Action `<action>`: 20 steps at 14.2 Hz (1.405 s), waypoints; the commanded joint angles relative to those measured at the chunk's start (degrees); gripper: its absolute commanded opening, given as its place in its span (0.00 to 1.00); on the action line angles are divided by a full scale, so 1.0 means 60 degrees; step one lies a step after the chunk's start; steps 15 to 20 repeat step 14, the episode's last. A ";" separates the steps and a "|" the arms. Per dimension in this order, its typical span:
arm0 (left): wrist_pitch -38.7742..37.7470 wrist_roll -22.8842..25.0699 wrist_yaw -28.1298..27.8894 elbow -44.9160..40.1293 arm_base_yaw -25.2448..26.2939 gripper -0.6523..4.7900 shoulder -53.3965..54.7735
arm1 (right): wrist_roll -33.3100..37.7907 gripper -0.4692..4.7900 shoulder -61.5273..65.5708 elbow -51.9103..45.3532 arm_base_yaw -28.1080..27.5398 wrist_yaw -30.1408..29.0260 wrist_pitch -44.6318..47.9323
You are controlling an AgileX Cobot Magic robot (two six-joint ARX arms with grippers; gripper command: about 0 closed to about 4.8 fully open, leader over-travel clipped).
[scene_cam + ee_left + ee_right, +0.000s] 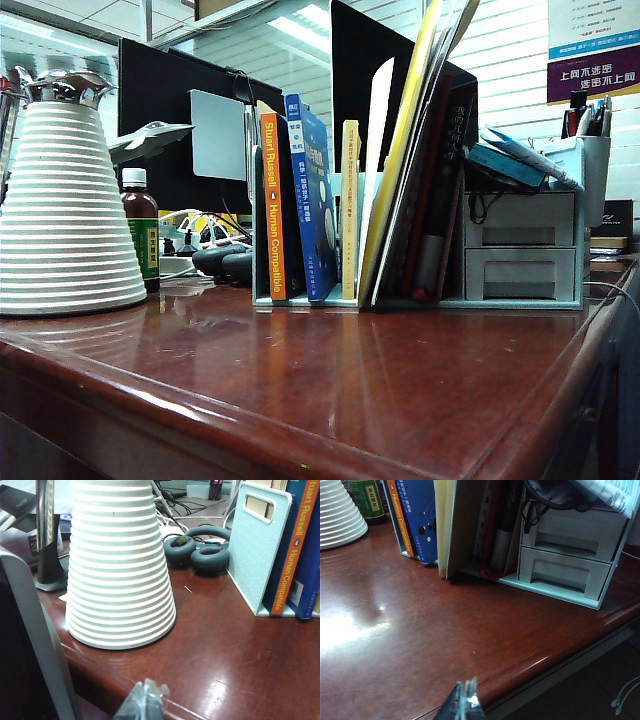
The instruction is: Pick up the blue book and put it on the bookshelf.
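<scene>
The blue book [312, 200] stands upright in the bookshelf [520, 262], right beside an orange-spined book [272, 210]. In the left wrist view the blue book [307, 555] shows at the frame's edge, past the bookshelf's pale end panel [252, 545]. The right wrist view shows the blue book [420, 515] and the bookshelf's two drawers [565, 570]. My left gripper [145, 700] is shut and holds nothing, hanging over the table's front edge. My right gripper [466, 702] is also shut and holds nothing, at the table's front edge. Neither gripper appears in the exterior view.
A tall white ribbed cone [65, 210] stands at the table's left, with a brown bottle [142, 240] behind it. Dark headphones [200, 552] lie between the cone and the bookshelf. A monitor [180, 120] stands at the back. More books and papers fill the other slots.
</scene>
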 commanded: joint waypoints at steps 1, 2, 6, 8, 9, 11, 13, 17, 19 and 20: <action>0.0029 -0.0025 0.0036 -0.0007 0.0000 0.11 0.0011 | 0.0036 0.09 -0.0007 0.0036 0.0011 0.0015 0.0124; 0.0029 -0.0025 0.0036 -0.0007 0.0000 0.11 0.0011 | -0.0011 0.09 -0.0007 0.0036 -0.0004 0.0098 0.0131; 0.0029 -0.0025 0.0036 -0.0007 -0.0004 0.11 0.0011 | -0.0543 0.09 -0.0007 -0.0732 -0.2029 0.0758 0.1960; 0.0025 -0.0025 0.0040 -0.0007 -0.0004 0.11 0.0011 | -0.0546 0.09 -0.0007 -0.0911 -0.3118 -0.0707 0.2663; 0.0022 -0.0025 0.0036 -0.0007 -0.0004 0.11 0.0007 | -0.0546 0.09 -0.0007 -0.0911 -0.3410 -0.0441 0.2510; 0.0025 -0.0025 0.0036 -0.0007 -0.0004 0.11 0.0007 | -0.0543 0.09 -0.0007 -0.0911 -0.3523 -0.0182 0.2404; 0.0022 -0.0025 0.0040 -0.0007 -0.0004 0.11 0.0007 | -0.0546 0.09 -0.0007 -0.0911 -0.3523 -0.0175 0.2404; 0.0025 -0.0025 0.0036 -0.0007 -0.0004 0.11 0.0011 | -0.0546 0.09 -0.0007 -0.0911 -0.3523 -0.0175 0.2404; 0.0025 -0.0025 0.0036 -0.0007 -0.0004 0.11 0.0011 | -0.0546 0.09 -0.0007 -0.0911 -0.3523 -0.0175 0.2404; 0.0025 -0.0025 0.0036 -0.0007 -0.0004 0.11 0.0011 | -0.0546 0.09 -0.0007 -0.0911 -0.3523 -0.0175 0.2404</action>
